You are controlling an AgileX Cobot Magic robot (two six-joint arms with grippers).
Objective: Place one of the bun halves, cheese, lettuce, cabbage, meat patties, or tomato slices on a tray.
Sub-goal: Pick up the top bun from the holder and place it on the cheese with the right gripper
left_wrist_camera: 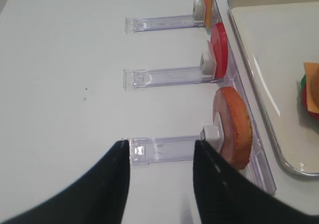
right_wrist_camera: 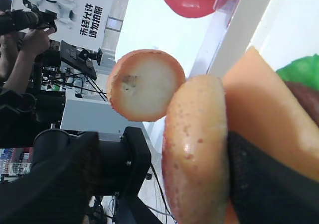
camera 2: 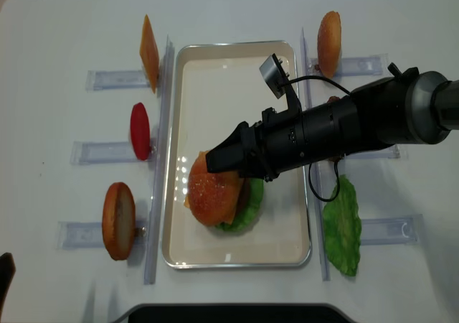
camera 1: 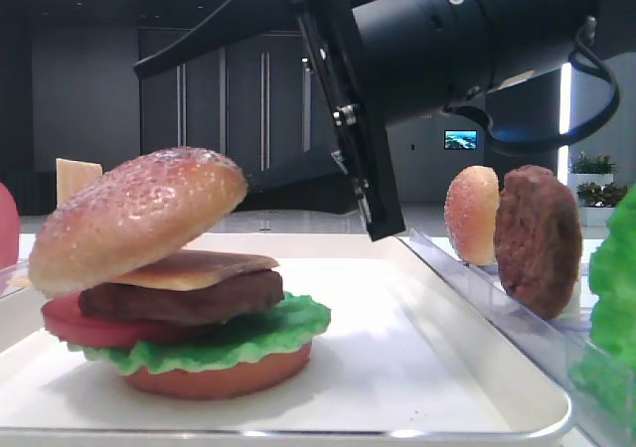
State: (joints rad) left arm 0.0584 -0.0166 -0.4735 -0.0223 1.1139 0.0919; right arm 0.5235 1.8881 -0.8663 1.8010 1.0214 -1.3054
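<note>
On the white tray [camera 2: 215, 72] [camera 1: 417, 368] stands a stack: bun base [camera 1: 219, 379], lettuce [camera 1: 268, 330], tomato slice [camera 1: 75, 326], meat patty [camera 1: 189, 298] and cheese [camera 1: 199, 266]. The domed bun half [camera 1: 139, 219] [camera 2: 213, 190] lies tilted on top. My right gripper [camera 2: 219, 158] [right_wrist_camera: 154, 174] is open around that bun half [right_wrist_camera: 194, 149]. One finger [right_wrist_camera: 264, 184] touches the bun and the other finger [right_wrist_camera: 55, 184] stands clear of it. Left of the tray, my left gripper [left_wrist_camera: 159, 145] is open and empty over the bare table.
Clear racks flank the tray. The left ones hold a cheese slice [camera 2: 148, 54], a tomato slice [camera 2: 140, 130] and a bun base [camera 2: 118, 220] [left_wrist_camera: 232, 127]. The right ones hold a bun [camera 2: 329, 34], a patty [camera 1: 537, 238] and lettuce [camera 2: 343, 226].
</note>
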